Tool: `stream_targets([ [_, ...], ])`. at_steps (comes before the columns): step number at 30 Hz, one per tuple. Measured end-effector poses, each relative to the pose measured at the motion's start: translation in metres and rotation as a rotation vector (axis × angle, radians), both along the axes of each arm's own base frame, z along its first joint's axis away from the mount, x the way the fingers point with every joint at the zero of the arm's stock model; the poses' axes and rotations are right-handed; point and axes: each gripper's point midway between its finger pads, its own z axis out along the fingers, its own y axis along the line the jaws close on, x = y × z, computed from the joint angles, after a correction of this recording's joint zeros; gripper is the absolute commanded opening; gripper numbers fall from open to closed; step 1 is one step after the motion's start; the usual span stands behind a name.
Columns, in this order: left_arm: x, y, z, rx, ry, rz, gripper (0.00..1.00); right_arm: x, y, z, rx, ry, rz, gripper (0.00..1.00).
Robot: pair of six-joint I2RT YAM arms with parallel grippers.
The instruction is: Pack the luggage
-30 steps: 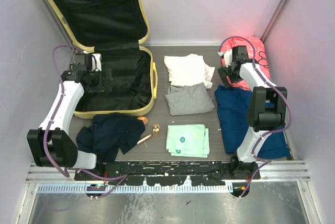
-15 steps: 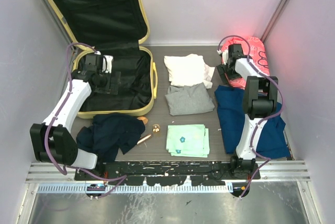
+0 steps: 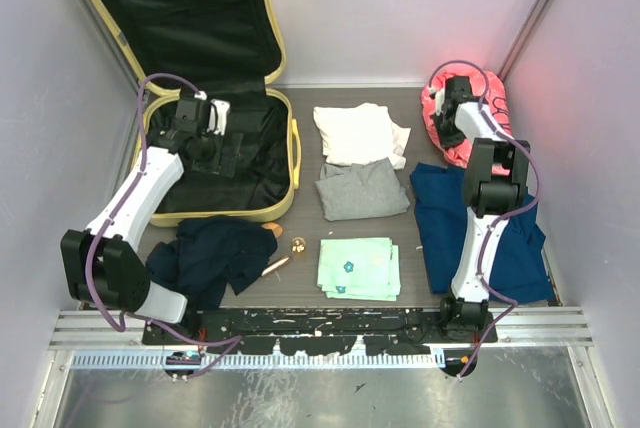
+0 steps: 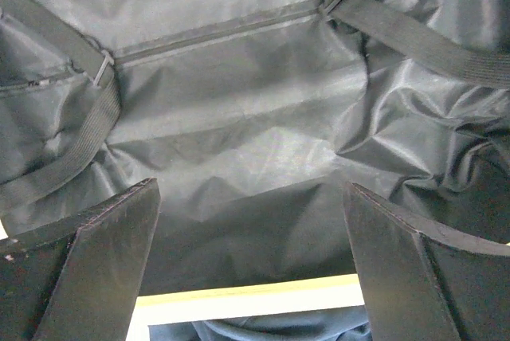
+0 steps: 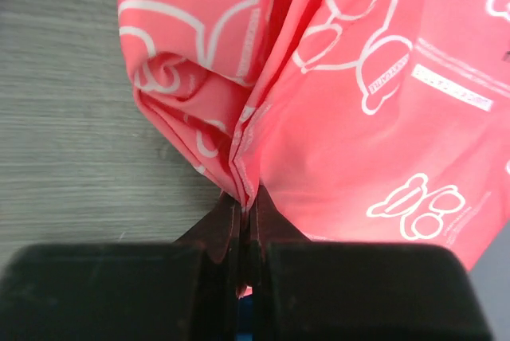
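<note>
- Pinching the coral-red printed cloth (image 5: 358, 78), far-right corner: right tool (image 5: 247, 197), clamped.
- Left tool (image 4: 251, 197) gapes empty over pale-yellow hard-shell suitcase (image 3: 200, 216).
- Next, likely: carry cloth across.

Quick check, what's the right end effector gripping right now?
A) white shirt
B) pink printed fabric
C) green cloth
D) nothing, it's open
B: in the right wrist view the right end effector is shut on a fold of the pink fabric with white bear prints, at its edge over the table.
</note>
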Motion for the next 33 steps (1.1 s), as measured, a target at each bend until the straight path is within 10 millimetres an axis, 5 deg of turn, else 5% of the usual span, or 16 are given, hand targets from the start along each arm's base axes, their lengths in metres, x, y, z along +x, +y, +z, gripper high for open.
stream_targets([
  [7, 0.016, -0.039, 0.009, -0.023, -0.03, -0.069, 0.98, 0.031, 0.034, 0.046, 0.266, -0.122, -0.049, 0.01],
  [12, 0.038, -0.091, 0.017, -0.144, -0.079, -0.125, 0.98, 0.041, 0.061, 0.063, 0.476, -0.163, -0.117, 0.01],
  [21, 0.067, -0.234, 0.027, -0.558, -0.182, -0.328, 0.98, 0.053, 0.094, 0.083, 0.819, -0.184, -0.286, 0.01],
  [28, 0.088, -0.352, 0.007, -0.77, -0.175, -0.388, 0.98, 0.069, 0.103, 0.096, 1.036, -0.213, -0.445, 0.01],
  [33, 0.112, -0.414, -0.004, -0.871, -0.192, -0.368, 0.98, 0.072, 0.109, 0.089, 1.145, -0.191, -0.582, 0.01],
])
